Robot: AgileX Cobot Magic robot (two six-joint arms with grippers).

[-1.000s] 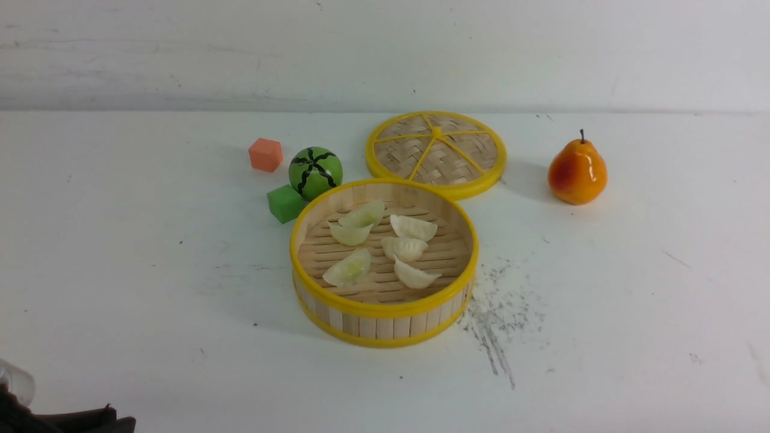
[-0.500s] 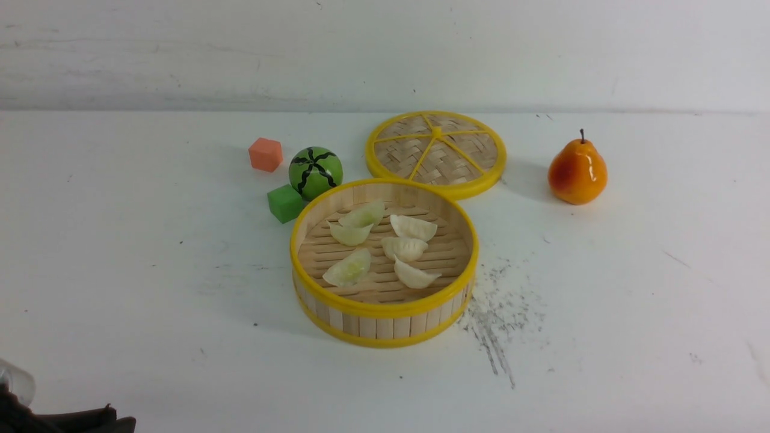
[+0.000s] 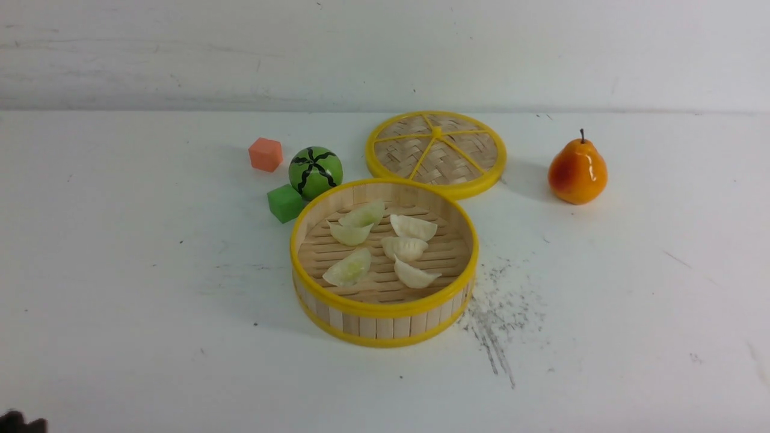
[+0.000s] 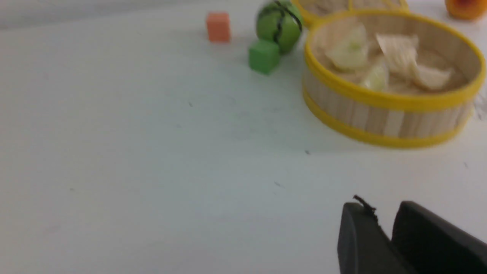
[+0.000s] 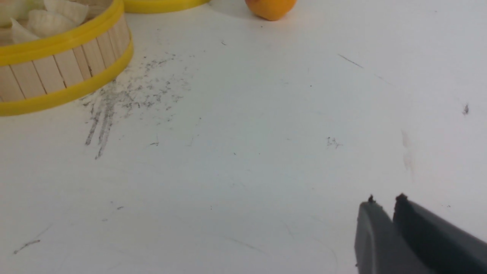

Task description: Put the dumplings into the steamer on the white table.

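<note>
All six dumplings (image 3: 385, 246) lie in the steamer (image 3: 385, 310) on my worktop (image 3: 150, 300); lid (image 3: 436, 153) behind it, seemingly touching.

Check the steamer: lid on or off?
Off. The lid lies flat on the white table behind the steamer, whose open top shows six dumplings.

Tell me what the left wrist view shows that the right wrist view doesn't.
Only the left wrist view shows the orange cube, the green cube, the striped green ball and the left gripper, its fingers slightly apart. Only the right wrist view shows the dark scuff marks and the right gripper, also slightly open. Both show the steamer holding dumplings, part of the pear, and the white table.
</note>
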